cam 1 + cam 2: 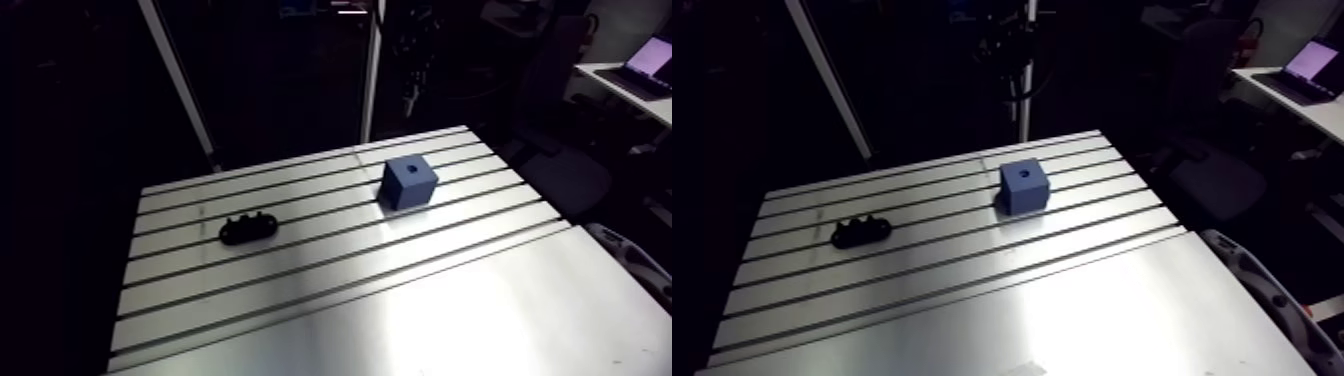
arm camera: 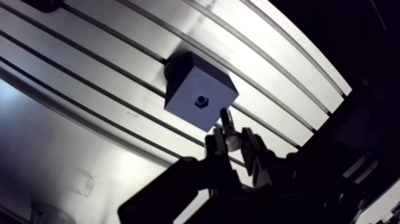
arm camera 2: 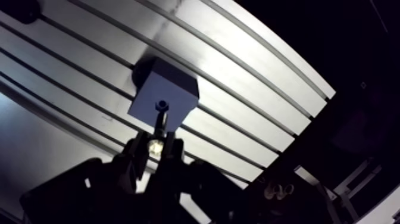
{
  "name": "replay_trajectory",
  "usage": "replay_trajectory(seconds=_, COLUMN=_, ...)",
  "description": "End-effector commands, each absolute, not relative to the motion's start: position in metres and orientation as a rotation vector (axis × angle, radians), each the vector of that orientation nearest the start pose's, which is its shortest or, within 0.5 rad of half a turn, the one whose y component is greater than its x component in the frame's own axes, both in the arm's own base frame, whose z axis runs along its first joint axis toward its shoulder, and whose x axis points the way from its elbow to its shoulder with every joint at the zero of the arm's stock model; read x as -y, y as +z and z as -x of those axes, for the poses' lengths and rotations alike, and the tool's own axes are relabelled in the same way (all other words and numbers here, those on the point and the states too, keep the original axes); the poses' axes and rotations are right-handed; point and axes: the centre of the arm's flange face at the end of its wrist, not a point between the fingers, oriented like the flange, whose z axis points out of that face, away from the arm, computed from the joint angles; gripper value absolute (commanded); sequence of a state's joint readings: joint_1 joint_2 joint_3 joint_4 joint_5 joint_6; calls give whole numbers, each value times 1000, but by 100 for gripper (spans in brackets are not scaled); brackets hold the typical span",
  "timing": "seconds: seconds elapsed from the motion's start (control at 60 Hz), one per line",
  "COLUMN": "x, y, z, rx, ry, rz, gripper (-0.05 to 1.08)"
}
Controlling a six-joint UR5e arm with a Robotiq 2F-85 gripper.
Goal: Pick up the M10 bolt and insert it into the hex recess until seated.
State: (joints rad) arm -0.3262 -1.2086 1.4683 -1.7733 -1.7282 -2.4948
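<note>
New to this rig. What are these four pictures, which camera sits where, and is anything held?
A robot works at a slotted aluminium table. Two pictures come from a stereo camera on its upper link, overlooking the table; two come from a wrist camera looking down past the jaws. On the table are a blue block with a hex recess in its top, and a black holder apart from it. The jaws are shut on a bolt, close to the block and not yet in the recess.
</note>
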Motion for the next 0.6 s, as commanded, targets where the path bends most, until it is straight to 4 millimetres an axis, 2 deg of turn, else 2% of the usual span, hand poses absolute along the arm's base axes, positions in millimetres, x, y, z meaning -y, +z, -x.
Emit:
replay_trajectory(seconds=0.017, x=-96, y=346, z=625, rx=-2855, ry=126, rz=872, gripper=84)
replay_trajectory(seconds=0.3, x=-103, y=331, z=618, rx=-2852, ry=115, rz=853, gripper=84)
replay_trajectory(seconds=0.533, x=-102, y=314, z=611, rx=-2831, ry=91, rz=855, gripper=84)
replay_trajectory(seconds=0.6, x=-107, y=309, z=608, rx=-2830, ry=77, rz=835, gripper=84)
